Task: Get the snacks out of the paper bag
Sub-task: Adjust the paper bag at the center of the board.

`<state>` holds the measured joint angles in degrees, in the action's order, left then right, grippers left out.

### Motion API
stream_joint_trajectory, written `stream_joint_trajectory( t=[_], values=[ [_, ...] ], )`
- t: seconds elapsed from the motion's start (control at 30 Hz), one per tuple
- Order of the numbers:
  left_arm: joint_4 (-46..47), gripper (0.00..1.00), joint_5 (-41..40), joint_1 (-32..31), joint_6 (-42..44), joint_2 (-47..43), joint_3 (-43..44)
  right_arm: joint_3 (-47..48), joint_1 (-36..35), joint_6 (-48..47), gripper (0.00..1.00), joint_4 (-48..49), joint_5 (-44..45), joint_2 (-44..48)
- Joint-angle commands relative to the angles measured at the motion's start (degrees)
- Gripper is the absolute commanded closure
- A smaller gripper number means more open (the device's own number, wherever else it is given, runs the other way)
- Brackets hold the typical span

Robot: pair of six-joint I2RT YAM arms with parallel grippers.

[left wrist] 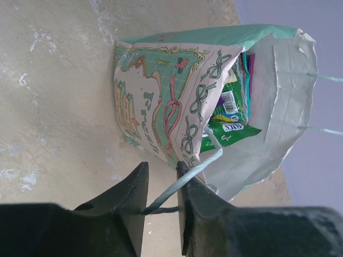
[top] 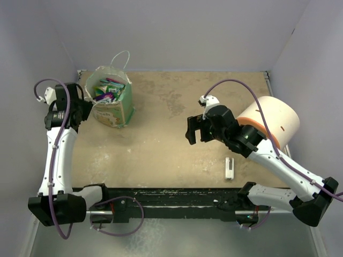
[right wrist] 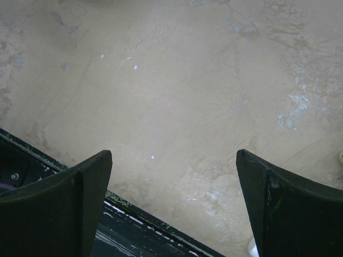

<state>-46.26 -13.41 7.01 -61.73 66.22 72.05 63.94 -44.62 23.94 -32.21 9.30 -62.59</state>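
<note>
The mint-green paper bag (top: pixel 117 110) stands upright and open at the table's back left. Several snacks (top: pixel 106 89), green, pink and yellow-green packets, stick up inside it. In the left wrist view the bag (left wrist: pixel 161 101) lies just ahead of the fingers, and the snacks (left wrist: pixel 233 115) show in its mouth. My left gripper (top: pixel 87 108) is beside the bag's left side. Its jaws (left wrist: pixel 161 167) stand a narrow gap apart, with the bag's string handle (left wrist: pixel 199 168) looped between them. My right gripper (top: pixel 189 130) is wide open and empty over bare table (right wrist: pixel 174 155), far from the bag.
A big cream cylinder with an orange end (top: pixel 270 122) lies at the right, behind the right arm. A small white stick (top: pixel 229 167) lies near the front edge. The black front rail (right wrist: pixel 134 227) shows under the right gripper. Walls close in the back and both sides.
</note>
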Motion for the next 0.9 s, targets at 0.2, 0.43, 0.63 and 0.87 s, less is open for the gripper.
stream_joint_trajectory(
  t=[0.2,0.43,0.63,0.87],
  values=[
    [1.5,1.0,8.0,0.7,8.7,-5.6,2.4,11.8,0.0,-1.0,0.0,2.5,-3.1,-7.6],
    [-5.4,1.0,15.3,0.7,10.1,-9.7,2.7,23.7,0.0,-1.0,0.0,3.2,-7.1,-15.4],
    [-9.8,1.0,21.0,0.7,10.3,-15.8,-0.4,30.6,0.0,0.6,0.0,5.3,-11.5,-22.7],
    [-21.7,1.0,24.9,0.7,15.0,-20.3,0.4,40.8,0.0,5.5,0.0,7.3,-16.3,-32.6]
  ],
)
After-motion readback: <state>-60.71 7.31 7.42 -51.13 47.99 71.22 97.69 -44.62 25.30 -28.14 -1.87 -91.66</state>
